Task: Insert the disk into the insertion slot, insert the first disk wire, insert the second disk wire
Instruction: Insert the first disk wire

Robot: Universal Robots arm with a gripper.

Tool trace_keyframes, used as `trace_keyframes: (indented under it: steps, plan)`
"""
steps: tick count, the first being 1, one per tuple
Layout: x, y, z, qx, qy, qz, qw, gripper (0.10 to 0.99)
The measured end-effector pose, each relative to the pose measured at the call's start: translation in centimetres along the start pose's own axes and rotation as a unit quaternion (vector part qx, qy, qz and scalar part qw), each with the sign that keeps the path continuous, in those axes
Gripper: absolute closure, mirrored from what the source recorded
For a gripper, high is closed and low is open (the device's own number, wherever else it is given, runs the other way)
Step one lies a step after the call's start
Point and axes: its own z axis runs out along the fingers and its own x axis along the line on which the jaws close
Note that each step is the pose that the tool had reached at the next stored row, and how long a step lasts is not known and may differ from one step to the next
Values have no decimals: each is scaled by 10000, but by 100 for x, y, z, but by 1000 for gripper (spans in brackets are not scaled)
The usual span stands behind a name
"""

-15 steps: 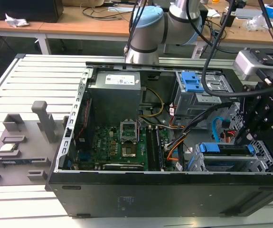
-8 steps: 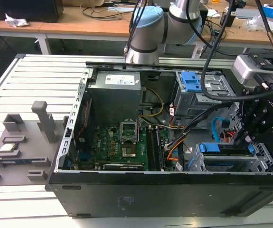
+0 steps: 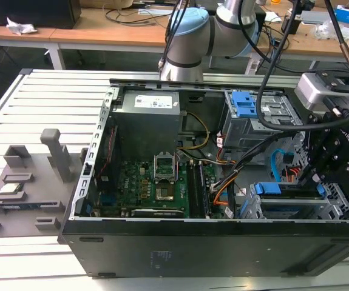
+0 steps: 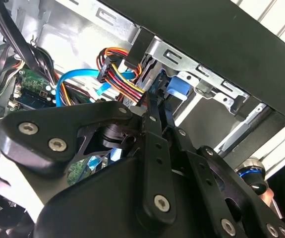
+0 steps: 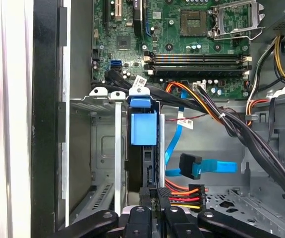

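One disk (image 5: 143,128), blue-framed, sits edge-on in the insertion slot (image 5: 117,163), between its silver walls. The gripper (image 5: 157,199) fingers pinch the black plug of the first disk wire (image 5: 184,196) at the disk's end. The second disk wire (image 5: 219,166) lies loose nearby. Thick black cables (image 5: 231,126) cross between bay and motherboard (image 5: 182,49).

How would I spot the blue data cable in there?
Find the open black computer case, then the silver drive cage inside. Beside it lies the blue data cable: flat and bright, unlike the round black cables and thin orange-red wires.
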Motion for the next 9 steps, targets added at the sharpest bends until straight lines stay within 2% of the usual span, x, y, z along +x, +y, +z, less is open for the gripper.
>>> trace_keyframes:
  steps: [6,7,9]
  plan:
    - [1,-1,21,0,-4,-1,10000,910]
    - [2,-1,9,0,1,0,10000,847]
    - [4,2,-51,0,0,0,10000,847]
